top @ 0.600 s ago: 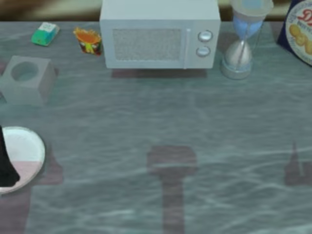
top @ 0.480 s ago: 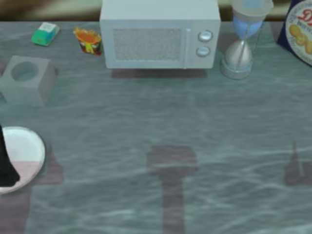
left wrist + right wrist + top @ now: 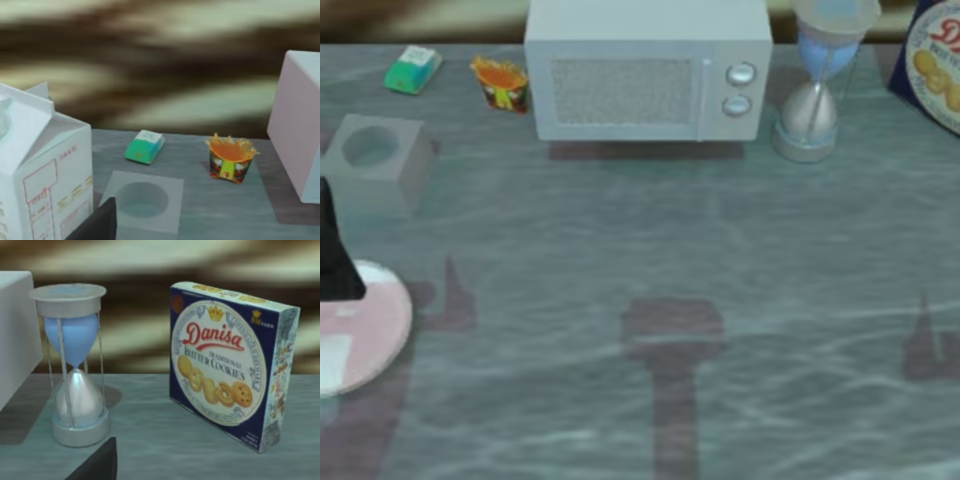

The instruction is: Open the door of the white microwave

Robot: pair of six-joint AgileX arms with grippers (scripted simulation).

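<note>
Fingers of the left gripper (image 3: 340,262), their spread impossible to tell, hover at the desk's (image 3: 640,300) left edge, well apart from the white microwave (image 3: 648,70), its door (image 3: 620,92) closed.

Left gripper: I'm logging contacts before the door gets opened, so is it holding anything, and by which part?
Nothing is held, as far as the views show. The left arm sits at the table's left edge above the plate, far from the white microwave, whose door is shut.

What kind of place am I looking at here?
Probably a simulated kitchen-style tabletop: a white microwave at the back of a marbled table, with a Danisa cookie box and a milk carton.
</note>
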